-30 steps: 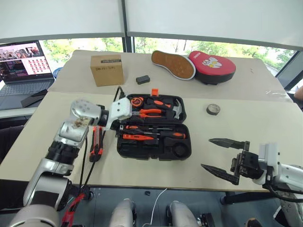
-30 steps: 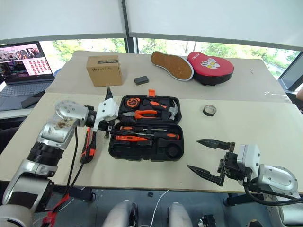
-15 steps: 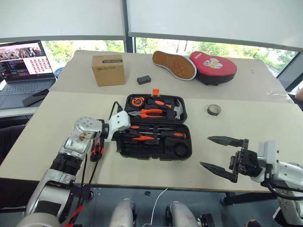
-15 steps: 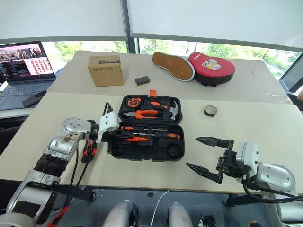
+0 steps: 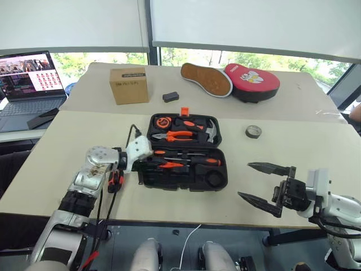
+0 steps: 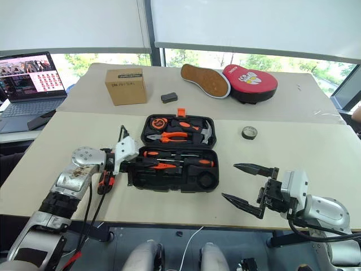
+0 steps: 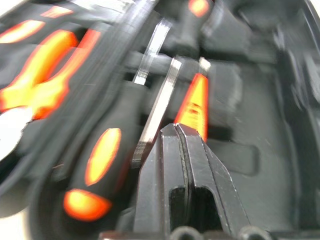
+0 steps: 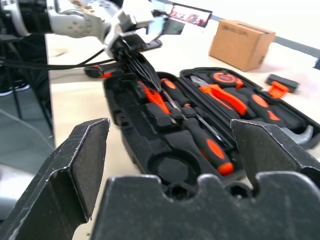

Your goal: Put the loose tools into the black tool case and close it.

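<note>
the black tool case (image 5: 187, 152) lies open at frame centre, ready to receive tools. the left gripper (image 7: 181, 145), fingers pressed together, sits over its lower tray beside the slim tester screwdriver (image 7: 194, 102), apparently seating it. the right gripper (image 5: 260, 184) waits spread wide at lower right; the tape roll (image 5: 254, 131) and utility knife (image 5: 115, 179) remain outside.

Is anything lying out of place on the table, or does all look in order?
Two tools lie outside the open case: the tape roll on the table to its right, and the utility knife beside its left edge, by the left gripper.
</note>
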Controlling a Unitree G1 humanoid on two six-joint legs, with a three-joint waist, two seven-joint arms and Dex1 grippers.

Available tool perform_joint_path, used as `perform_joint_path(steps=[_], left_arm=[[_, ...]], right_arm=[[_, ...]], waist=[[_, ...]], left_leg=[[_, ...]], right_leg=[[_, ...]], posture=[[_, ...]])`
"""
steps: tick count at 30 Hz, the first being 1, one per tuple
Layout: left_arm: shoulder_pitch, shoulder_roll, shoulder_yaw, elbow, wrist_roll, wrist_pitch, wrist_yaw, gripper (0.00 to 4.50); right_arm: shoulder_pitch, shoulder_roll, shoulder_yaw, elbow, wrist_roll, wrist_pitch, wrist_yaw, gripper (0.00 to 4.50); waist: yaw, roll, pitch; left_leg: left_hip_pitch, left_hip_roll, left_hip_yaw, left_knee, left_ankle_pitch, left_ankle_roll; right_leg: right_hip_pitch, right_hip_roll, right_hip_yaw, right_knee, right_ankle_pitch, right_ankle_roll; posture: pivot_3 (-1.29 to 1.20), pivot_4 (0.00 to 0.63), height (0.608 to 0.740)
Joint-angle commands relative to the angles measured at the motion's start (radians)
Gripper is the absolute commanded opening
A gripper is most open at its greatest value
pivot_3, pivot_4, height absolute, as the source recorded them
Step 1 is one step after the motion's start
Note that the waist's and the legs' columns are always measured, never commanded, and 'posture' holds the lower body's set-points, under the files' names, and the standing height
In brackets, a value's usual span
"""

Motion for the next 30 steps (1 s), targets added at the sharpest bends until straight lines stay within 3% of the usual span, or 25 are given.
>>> perform_joint_path(steps=[1,3,6,10,14,19,24,30], left_arm=[[0.064,0.065,0.148,-0.129,-0.129,0.054,-0.003,1.43],[0.159,0.118,0.244,-0.203,-0.186,0.104,0.003,2.07],[0.424,0.209,0.474,-0.288,-0.199,0.163,0.049,3.25],[0.686,0.226,0.702,-0.298,-0.186,0.187,0.117,4.48],[0.864,0.218,0.826,-0.273,-0.162,0.193,0.152,4.48],[0.965,0.216,0.855,-0.391,-0.207,0.343,0.215,4.48],[0.896,0.220,0.817,-0.624,-0.352,0.629,0.349,4.48],[0.614,0.133,0.686,-0.813,-0.474,1.004,0.711,4.48]], right_arm=[[-0.001,-0.005,-0.052,0.023,0.009,-0.055,0.023,4.50],[0.000,-0.006,-0.062,0.048,0.002,-0.077,0.032,4.50],[-0.006,0.007,-0.058,0.073,-0.009,-0.118,0.041,4.50],[-0.007,0.010,-0.018,0.112,-0.029,-0.158,0.092,4.50],[-0.024,-0.018,0.010,0.158,-0.028,-0.139,0.144,4.50],[-0.078,-0.033,0.044,0.184,-0.008,-0.121,0.189,4.50],[-0.137,0.005,0.066,0.150,0.016,-0.127,0.177,4.50],[-0.198,0.064,0.106,0.062,0.087,-0.059,0.129,4.50]], waist=[[0.000,0.000,0.000],[-0.004,0.000,0.000],[-0.024,0.000,0.000],[-0.023,0.000,0.000],[-0.004,-0.001,0.000],[0.008,-0.001,0.000],[0.009,-0.001,0.000],[0.004,-0.001,0.000]], left_leg=[[0.000,0.000,0.000,0.000,0.000,0.000],[0.000,0.000,0.000,-0.001,0.000,0.000],[0.004,0.001,0.001,-0.003,0.000,0.000],[0.009,0.006,0.003,-0.008,0.000,-0.001],[0.011,0.007,0.005,-0.008,-0.002,-0.004],[0.011,0.006,0.007,-0.008,-0.005,-0.009],[0.009,0.007,0.008,-0.009,-0.005,-0.010],[0.009,0.006,0.008,-0.009,-0.005,-0.009]], right_leg=[[0.000,0.000,0.000,0.000,0.000,0.000],[0.000,0.000,0.000,0.000,0.000,0.000],[0.001,-0.001,0.002,-0.001,0.000,0.000],[0.003,-0.001,0.002,-0.001,-0.001,-0.002],[0.001,-0.004,-0.001,-0.003,-0.003,-0.005],[-0.001,-0.011,-0.003,-0.004,-0.007,-0.013],[0.000,-0.014,-0.005,-0.003,-0.007,-0.013],[0.003,-0.009,-0.003,-0.001,-0.003,-0.006]], posture=[[0.00,0.150,0.740],[0.00,0.150,0.740],[0.00,0.150,0.740],[0.00,0.150,0.740],[0.00,0.150,0.740],[0.00,0.150,0.740],[0.00,0.150,0.740],[0.00,0.150,0.740]])
